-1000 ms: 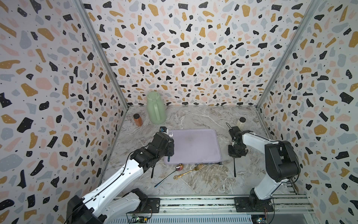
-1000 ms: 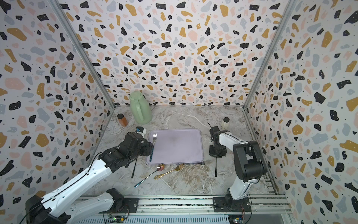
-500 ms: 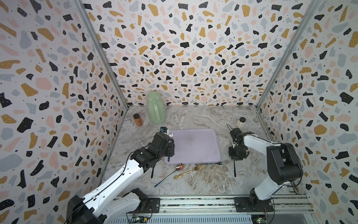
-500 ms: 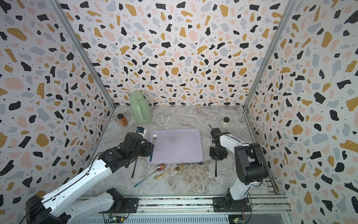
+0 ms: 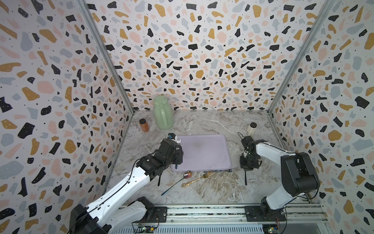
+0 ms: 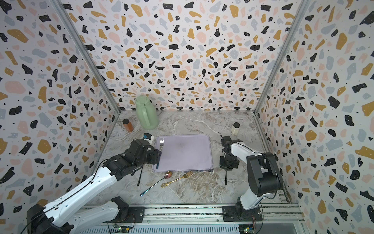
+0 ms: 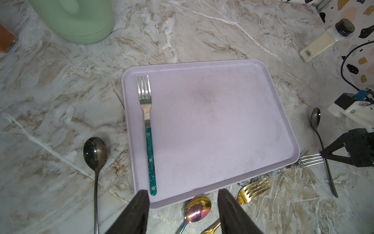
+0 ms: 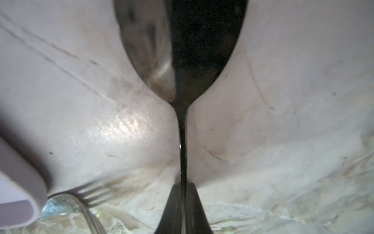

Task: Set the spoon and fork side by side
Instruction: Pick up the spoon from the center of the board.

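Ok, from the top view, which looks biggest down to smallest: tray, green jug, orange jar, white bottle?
In a top view:
1. tray
2. jug
3. orange jar and white bottle: they look about the same, so I can't rank those two.

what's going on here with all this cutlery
Two robot arms are setting a spoon beside a fork. The teal-handled fork lies along one edge of the lilac tray. The right gripper is shut on the handle of a dark spoon, low at the table beside the tray, not yet on it. The left gripper hovers part open over the tray's left edge, holding nothing. An iridescent spoon and a gold fork lie loose nearby.
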